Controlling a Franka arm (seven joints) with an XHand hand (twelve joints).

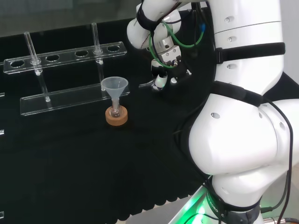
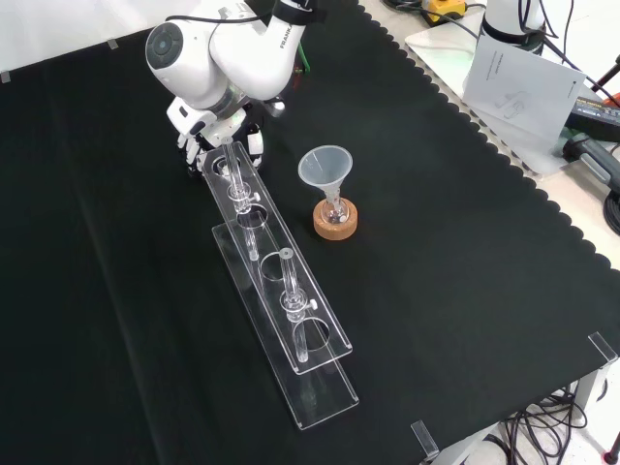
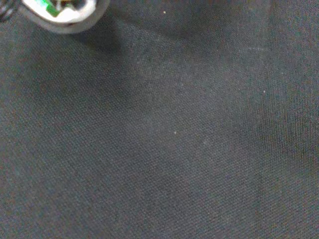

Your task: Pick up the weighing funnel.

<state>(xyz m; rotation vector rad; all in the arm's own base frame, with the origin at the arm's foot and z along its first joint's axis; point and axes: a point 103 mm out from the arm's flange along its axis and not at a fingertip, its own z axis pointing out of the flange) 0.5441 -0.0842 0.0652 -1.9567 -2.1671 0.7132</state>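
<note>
My hand is down near the black cloth, just right of the clear rack's end in the head view. A small clear piece, apparently the weighing funnel, shows against the hand's left side, low over the cloth. Whether the hand holds it or merely touches it I cannot tell. In the front view the hand sits under the arm's white link, right behind the rack's far end. The wrist view looks closely at bare black cloth, with a blurred white part of the hand.
A clear two-tier test tube rack holding two glass tubes stands beside the hand. The big funnel stands in a small flask on a cork ring. Papers and cables lie beyond the cloth's edge.
</note>
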